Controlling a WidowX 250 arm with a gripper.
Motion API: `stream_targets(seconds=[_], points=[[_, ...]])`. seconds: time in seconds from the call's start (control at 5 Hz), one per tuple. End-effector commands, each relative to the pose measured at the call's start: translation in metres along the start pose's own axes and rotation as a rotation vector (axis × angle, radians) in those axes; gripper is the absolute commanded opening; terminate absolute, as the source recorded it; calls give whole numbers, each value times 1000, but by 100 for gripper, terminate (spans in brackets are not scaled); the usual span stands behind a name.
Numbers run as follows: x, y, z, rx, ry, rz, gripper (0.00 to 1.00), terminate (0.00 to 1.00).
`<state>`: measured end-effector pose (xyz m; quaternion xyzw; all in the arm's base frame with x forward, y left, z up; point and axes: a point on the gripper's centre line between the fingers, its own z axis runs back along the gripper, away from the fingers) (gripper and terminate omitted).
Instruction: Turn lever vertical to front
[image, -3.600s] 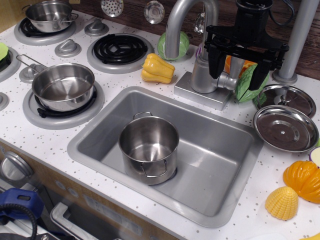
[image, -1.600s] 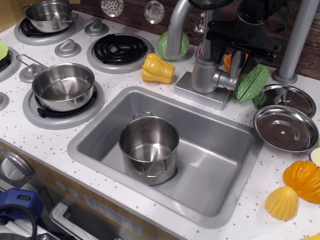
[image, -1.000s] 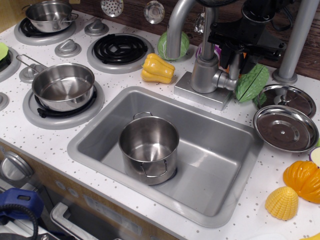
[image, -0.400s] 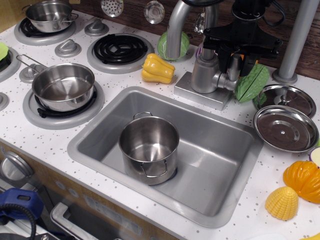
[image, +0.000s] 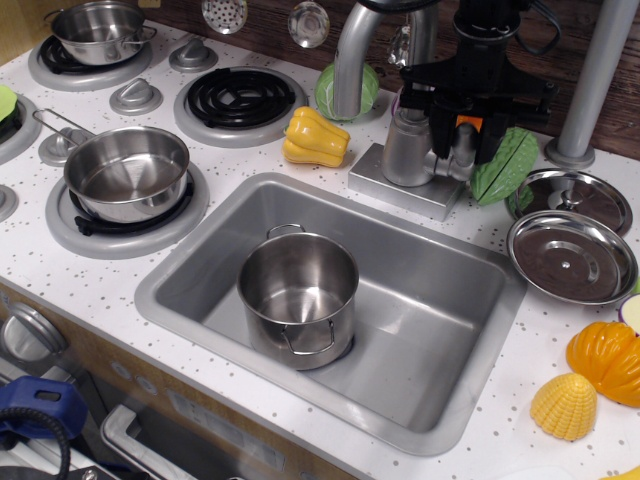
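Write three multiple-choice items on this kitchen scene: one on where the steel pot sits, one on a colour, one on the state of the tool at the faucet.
1. Where does the steel pot with two handles stand?
A. in the sink
B. on the right counter
C. on the black coil burner

2. What colour is the pepper left of the faucet base?
A. red
B. yellow
C. purple

3. How does the tool stand at the lever?
A. lying flat in the sink
B. far off over the stove
C. down at the lever, fingers on either side

Key: 1 A, the pot stands inside the sink. 2 B, the pepper beside the faucet base is yellow. 3 C, the tool hangs at the faucet with the lever between its fingers; whether they press it cannot be told.
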<state>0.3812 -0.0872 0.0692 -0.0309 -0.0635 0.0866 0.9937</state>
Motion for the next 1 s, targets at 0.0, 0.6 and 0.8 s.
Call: stream_targets(seconds=[0.0, 0.6, 0.8], points=[[-24, -38, 8, -26, 33, -58, 0, 0], [-28, -43, -26, -71, 30, -63, 0, 0], [-29, -47, -33, -70, 30, -57, 0, 100]])
